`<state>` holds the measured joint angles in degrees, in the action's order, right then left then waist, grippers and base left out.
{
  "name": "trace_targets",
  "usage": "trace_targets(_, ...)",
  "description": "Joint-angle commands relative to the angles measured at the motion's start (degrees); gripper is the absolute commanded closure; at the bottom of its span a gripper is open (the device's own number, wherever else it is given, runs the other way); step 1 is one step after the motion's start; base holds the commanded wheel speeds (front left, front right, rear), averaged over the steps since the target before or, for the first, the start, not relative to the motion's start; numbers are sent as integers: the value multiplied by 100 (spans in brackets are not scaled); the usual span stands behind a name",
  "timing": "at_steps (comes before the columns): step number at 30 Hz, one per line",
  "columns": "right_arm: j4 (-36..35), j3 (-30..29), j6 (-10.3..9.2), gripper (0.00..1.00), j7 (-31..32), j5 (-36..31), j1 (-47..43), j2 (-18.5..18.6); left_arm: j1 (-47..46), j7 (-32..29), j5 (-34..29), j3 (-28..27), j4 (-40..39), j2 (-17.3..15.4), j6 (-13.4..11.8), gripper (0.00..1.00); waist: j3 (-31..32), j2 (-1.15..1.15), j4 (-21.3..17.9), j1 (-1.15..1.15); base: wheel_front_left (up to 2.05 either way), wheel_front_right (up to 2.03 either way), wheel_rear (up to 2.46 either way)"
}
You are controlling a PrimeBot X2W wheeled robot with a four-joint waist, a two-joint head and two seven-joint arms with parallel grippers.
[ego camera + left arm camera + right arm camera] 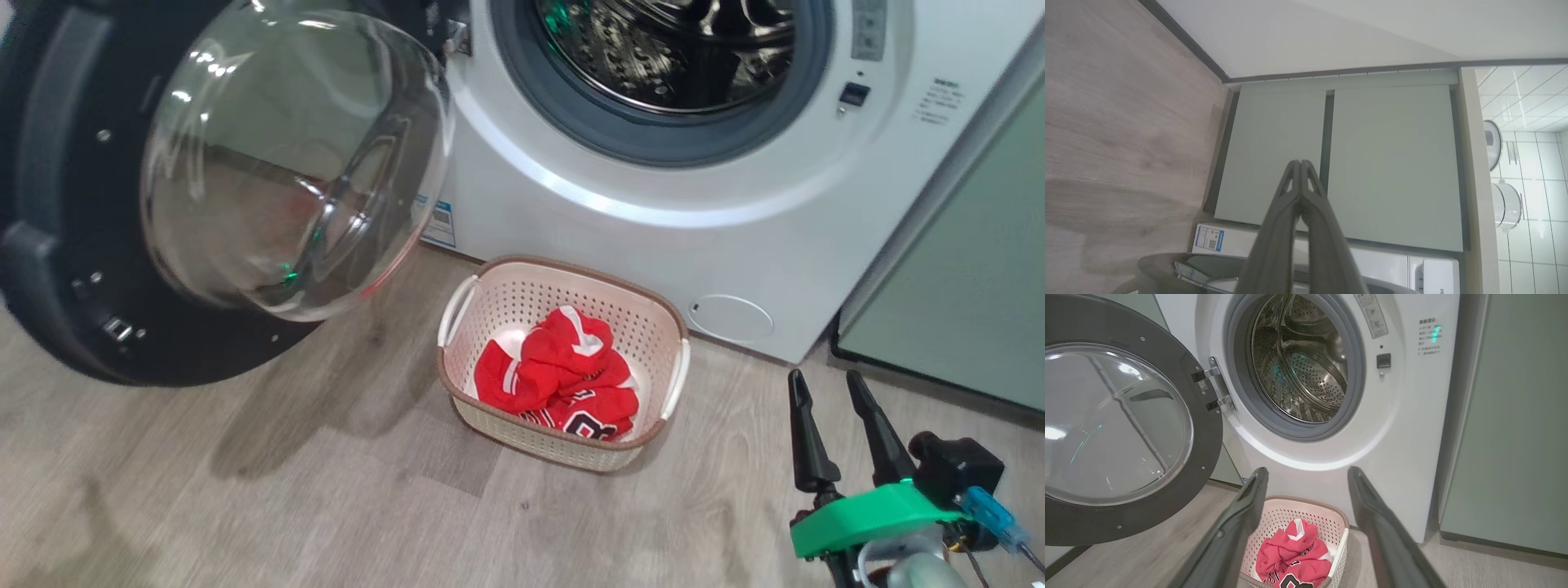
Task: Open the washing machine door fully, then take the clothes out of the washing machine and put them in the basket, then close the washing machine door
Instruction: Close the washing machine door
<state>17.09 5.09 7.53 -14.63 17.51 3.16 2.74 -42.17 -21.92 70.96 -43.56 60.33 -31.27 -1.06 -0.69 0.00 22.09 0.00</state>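
Bright, even indoor light falls on the washing machine (735,237), and a glossy white band of reflection curves across its front below the drum opening. To its left, the glass of the washing machine door (294,163) carries small hot glare spots and faint green glints. Beneath that door a soft grey shadow spreads over the floor (245,490) in front of the machine. The door's black rim looks smeared towards the head view's edge. In the right wrist view the wide lens tilts the machine's straight side, and the right gripper's fingers (1237,522) are soft. The left wrist view is paler and flatter, and the left gripper's fingers (1278,220) are blurred.
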Motion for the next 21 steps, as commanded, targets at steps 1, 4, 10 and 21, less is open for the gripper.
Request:
trace_targets(1,-180,120,-4,0,-37,-57,153,14,-235,-201,14,50,-86,-405,-18,100,-69,0,-93,0,0,0,0)
trace_targets(4,-182,110,-4,0,-37,-118,195,14,-461,-554,29,164,86,-511,-35,100,-179,0,-212,0,0,0,0)
trace_targets(10,-189,93,-4,0,-37,-173,299,34,-802,-993,-29,406,302,-582,-22,100,-375,0,-394,0,0,0,0)
trace_targets(21,-188,14,-4,0,-37,-193,323,37,-1067,-1794,-189,926,427,-288,399,100,-428,0,-402,0,0,0,0)
